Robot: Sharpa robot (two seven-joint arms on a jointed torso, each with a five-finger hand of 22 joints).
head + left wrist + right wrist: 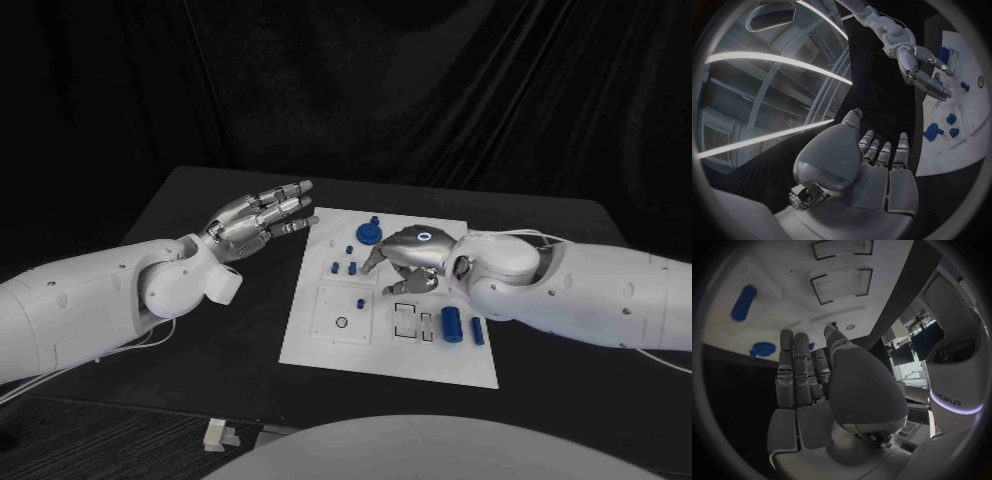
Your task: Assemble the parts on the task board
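A white task board [378, 352] lies in the middle of a black surface [216, 200]. Small blue parts [451, 325] sit on it: a cluster near its far edge, and two cylinders lying on their sides near its right edge. The right hand [408, 258] hovers low over the board's far half, fingers pointing down towards the parts; whether it pinches anything is hard to tell. The left hand [264, 218] is raised just left of the board, palm open, fingers apart, holding nothing.
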